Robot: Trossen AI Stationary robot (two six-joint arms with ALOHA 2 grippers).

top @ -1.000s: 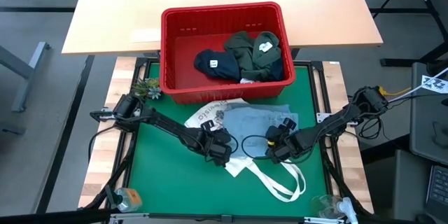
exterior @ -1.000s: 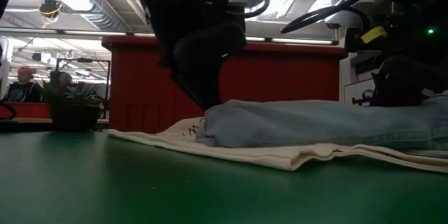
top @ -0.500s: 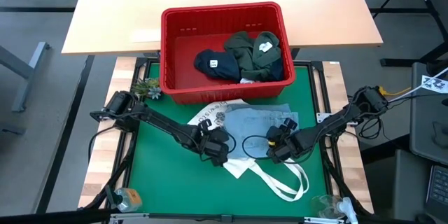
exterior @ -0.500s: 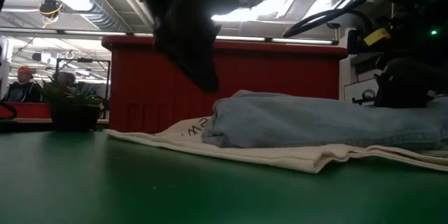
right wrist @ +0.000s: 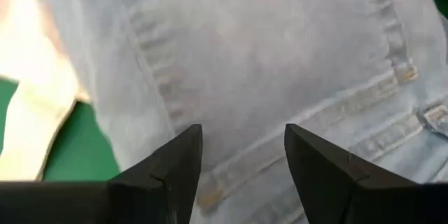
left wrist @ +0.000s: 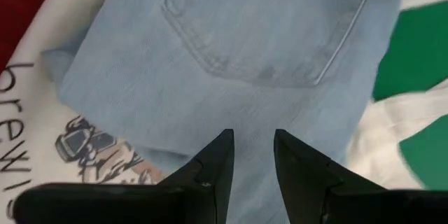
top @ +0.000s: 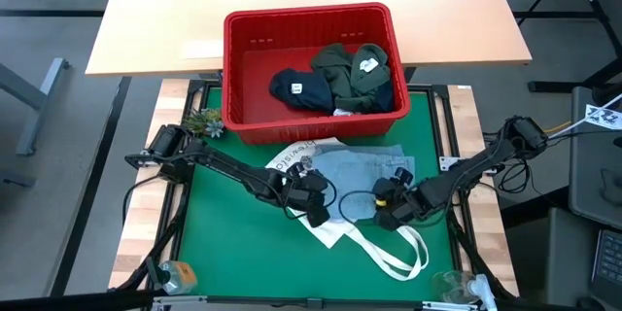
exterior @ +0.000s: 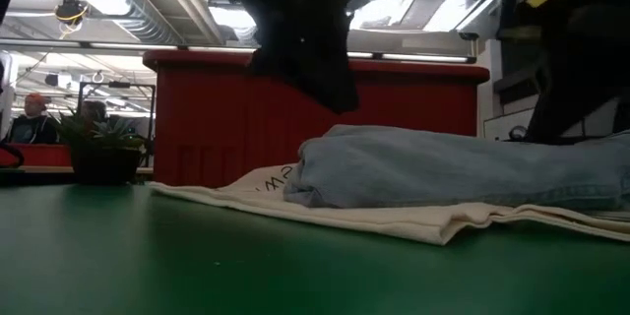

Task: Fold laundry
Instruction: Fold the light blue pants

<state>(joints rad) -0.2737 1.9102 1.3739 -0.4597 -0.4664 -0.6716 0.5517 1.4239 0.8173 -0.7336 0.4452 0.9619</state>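
Observation:
A folded light blue denim garment point(top: 360, 170) point(exterior: 443, 167) lies flat on a white printed tote bag point(top: 292, 160) on the green mat. My left gripper point(top: 313, 206) point(left wrist: 252, 140) hovers open over the denim's left end, slanting down, with nothing between its fingers. My right gripper point(top: 387, 204) point(right wrist: 243, 136) hovers open over the denim's right end, near a seam, also with nothing in it. In the low view both grippers stand clear above the cloth. A navy garment point(top: 299, 87) and a dark olive one point(top: 345, 73) lie in the red basket point(top: 233, 68).
The red basket stands at the mat's far edge. The tote's long handles point(top: 398, 253) loop toward the near edge. A small plant point(top: 204, 121) sits at the far left of the mat. Bare green mat lies near and to the left.
Both grippers have risen off the denim. The left one came up first from the garment's left end, tipped less steeply and drifted toward the table's right. The right one lifted in the last half second. The denim has stayed on the tote.

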